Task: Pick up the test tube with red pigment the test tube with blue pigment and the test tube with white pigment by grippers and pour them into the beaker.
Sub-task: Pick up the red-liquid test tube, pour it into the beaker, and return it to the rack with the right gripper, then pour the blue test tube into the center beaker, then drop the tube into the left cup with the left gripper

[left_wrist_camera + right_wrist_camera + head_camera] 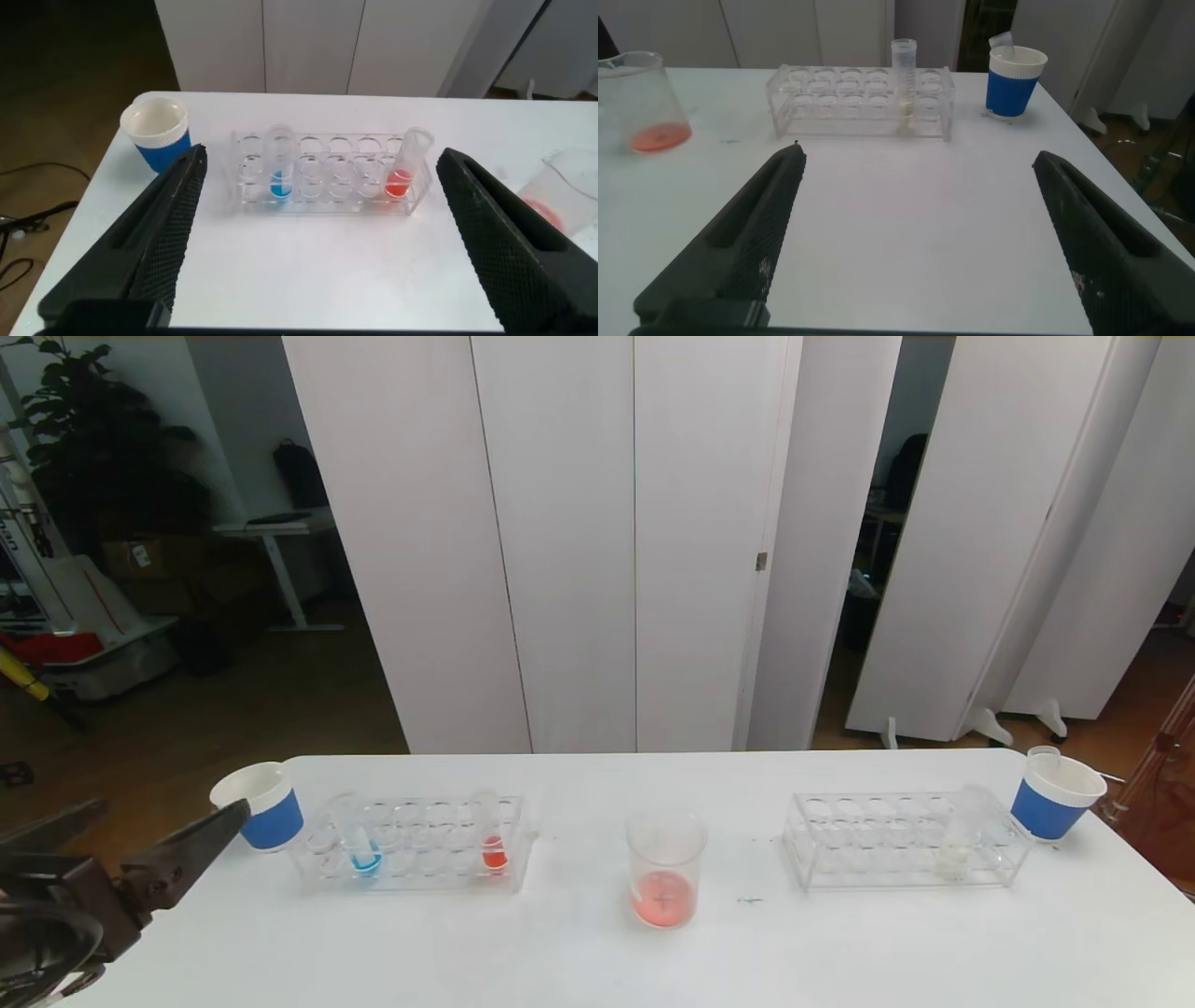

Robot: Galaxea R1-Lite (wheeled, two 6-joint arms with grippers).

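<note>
Left gripper [318,233] wide open and empty, facing upright test tube with blue pigment [278,168] straight ahead in rack [327,201], nearer than right gripper [915,233]

Beaker [572,191] cut off at frame edge

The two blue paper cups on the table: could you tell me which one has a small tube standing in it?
The blue cup at the table's right end, beside the right rack; a tube rim pokes above it. The left cup looks empty.
</note>
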